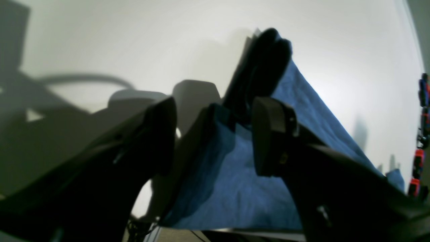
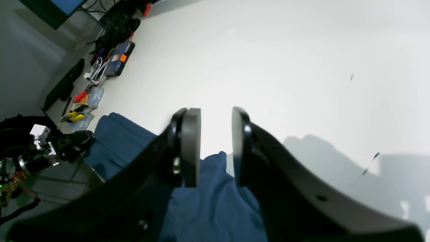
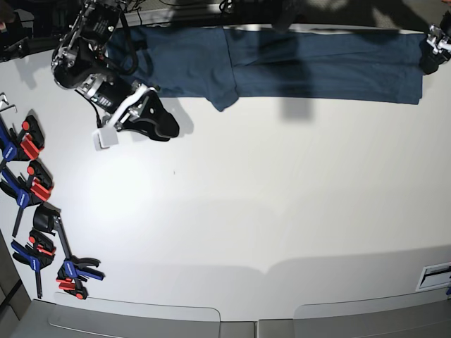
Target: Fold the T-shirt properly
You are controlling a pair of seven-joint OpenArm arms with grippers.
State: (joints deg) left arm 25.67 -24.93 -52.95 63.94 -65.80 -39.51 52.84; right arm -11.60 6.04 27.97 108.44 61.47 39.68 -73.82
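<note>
The dark navy T-shirt (image 3: pixel 282 60) lies spread flat along the table's far edge. My right gripper (image 3: pixel 165 127) is above the table just in front of the shirt's left part. In the right wrist view it (image 2: pixel 215 141) is open, with a narrow gap and a tip of shirt (image 2: pixel 215 201) below it. My left gripper (image 3: pixel 430 53) is at the shirt's right end. In the left wrist view it (image 1: pixel 215 134) is half open over the blue cloth (image 1: pixel 242 188), whose edge runs between the fingers. A dark bunched fold (image 1: pixel 265 64) rises beyond them.
The white table (image 3: pixel 268 211) stretches toward the near edge. Several red-blue-black clamps (image 3: pixel 32 183) lie along its left side and show in the left wrist view (image 1: pixel 421 134). A tool case (image 2: pixel 119 60) and pliers (image 2: pixel 75 114) sit off the table's side.
</note>
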